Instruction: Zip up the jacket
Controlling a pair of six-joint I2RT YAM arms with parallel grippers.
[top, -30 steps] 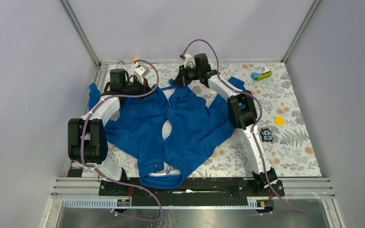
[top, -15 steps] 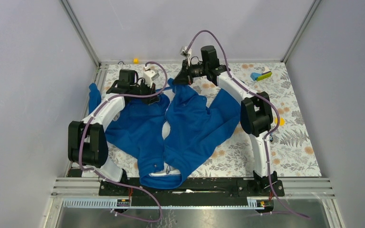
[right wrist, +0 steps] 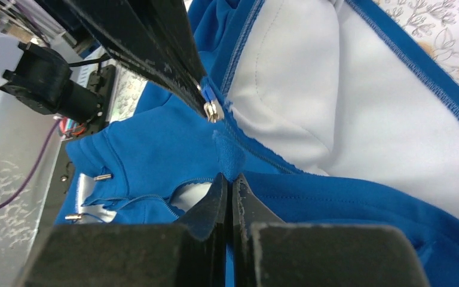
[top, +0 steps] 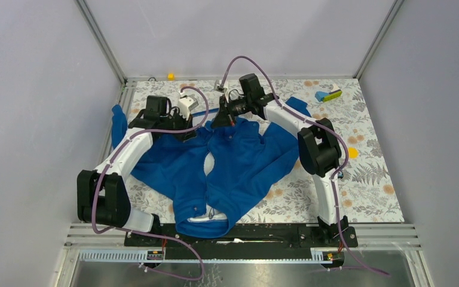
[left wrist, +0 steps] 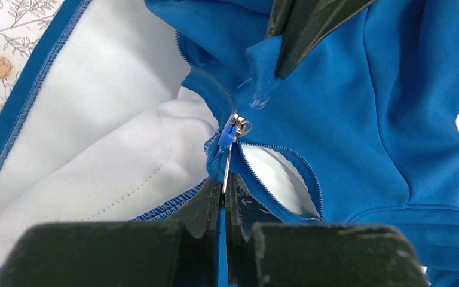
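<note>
Over the last second both claws have drawn together at the hem end of the jacket [top: 245,161], the end farthest from its white collar lining [top: 209,218]. The garment lies spread front-up on the tabletop [top: 364,179]. Your right claw [right wrist: 230,182] has come in toward the collar and toward your left claw [left wrist: 224,179], so the two front panels, apart at the hem a moment ago, are now close together there. The left claw is pressed together on the blue tab of the zipper slider [left wrist: 234,127]. The right claw is pinching a small fold of blue fabric just beside that slider. From the slider toward the collar the two rows of teeth are apart, and white lining shows between them. You are judged to be at the very start: the opposite panel's end is still free of the slider, and almost the whole run to the collar remains to be closed.
</note>
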